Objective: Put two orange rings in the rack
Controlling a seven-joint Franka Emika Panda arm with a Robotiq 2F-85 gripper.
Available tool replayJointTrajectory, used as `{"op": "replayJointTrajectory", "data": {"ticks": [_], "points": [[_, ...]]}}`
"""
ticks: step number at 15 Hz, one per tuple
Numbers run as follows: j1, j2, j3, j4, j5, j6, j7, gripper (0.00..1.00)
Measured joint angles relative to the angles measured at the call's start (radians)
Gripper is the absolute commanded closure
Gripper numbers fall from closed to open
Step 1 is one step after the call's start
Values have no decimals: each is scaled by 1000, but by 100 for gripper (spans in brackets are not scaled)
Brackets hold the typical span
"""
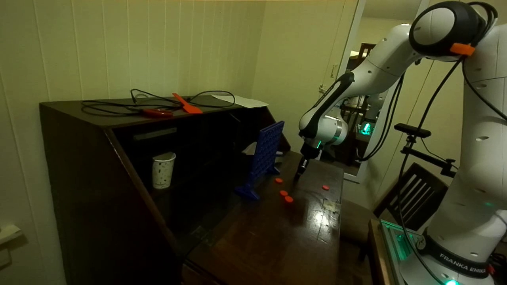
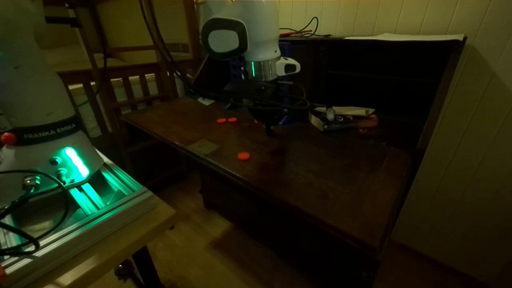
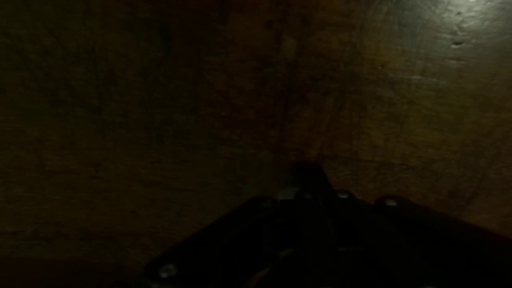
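The dark blue rack (image 1: 266, 152) stands upright on the desk in an exterior view; in an exterior view (image 2: 285, 96) the arm hides most of it. Several orange rings lie flat on the desk: a pair (image 1: 283, 193) (image 1: 288, 199), one nearer the rack (image 1: 279, 180) and one by the front edge (image 1: 325, 187). They also show in an exterior view (image 2: 243, 156), one partly behind the gripper. My gripper (image 1: 298, 176) points down close to the desk top, between the rack-side ring and the edge ring. In the dark wrist view its fingertips (image 3: 308, 165) look together, with no ring visible.
The desk's cabinet rises behind the rack, with a paper cup (image 1: 162, 171) inside. Cables, a red tool (image 1: 157, 113), an orange spatula-like thing (image 1: 187, 105) and paper (image 1: 241, 101) lie on its top. A box with small items (image 2: 344, 120) sits at the desk's back.
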Motion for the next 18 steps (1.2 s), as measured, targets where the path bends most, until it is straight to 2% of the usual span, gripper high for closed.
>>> {"op": "replayJointTrajectory", "data": {"ticks": [1,3,12,14,18], "points": [[-1,0,1,0,2,0,0,74],[-3,-3,2,0,6,0,0,68],[-22,-28,25,2,119,-42,-2,5],[-24,-46,28,2,143,-67,-1,0],[-13,-73,29,-3,152,-89,44,0]]}}
